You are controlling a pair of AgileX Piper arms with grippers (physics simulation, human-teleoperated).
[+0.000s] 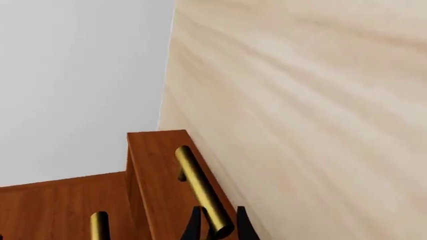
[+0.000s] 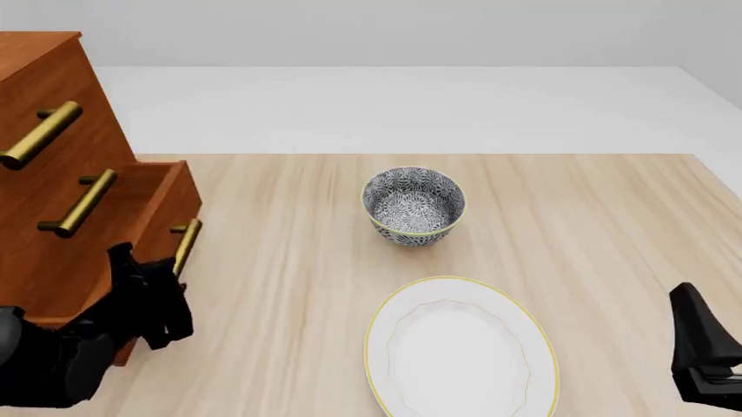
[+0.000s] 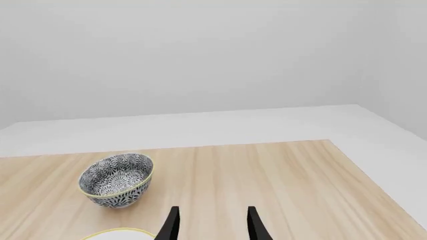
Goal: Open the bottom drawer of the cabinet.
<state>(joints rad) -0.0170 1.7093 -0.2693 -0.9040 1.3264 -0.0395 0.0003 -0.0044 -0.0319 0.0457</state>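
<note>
Cabinet [image 2: 52,156] fills the upper left of the front frame, and its bottom drawer [image 2: 156,204] already juts out past the two drawers above, so the pull looks partly done, with more travel probably left. At lower left the left tool [image 2: 172,274] sits at the drawer's brass handle [image 2: 186,246]; the left wrist view shows its fingertips [image 1: 193,227] flanking the bar's end, clamped on it as far as I can judge. Mid-frame on the table [image 2: 603,208] stand a patterned bowl [image 2: 413,205] and a white plate [image 2: 460,349]. At lower right the right tool [image 3: 211,225] idles, fingers apart.
</note>
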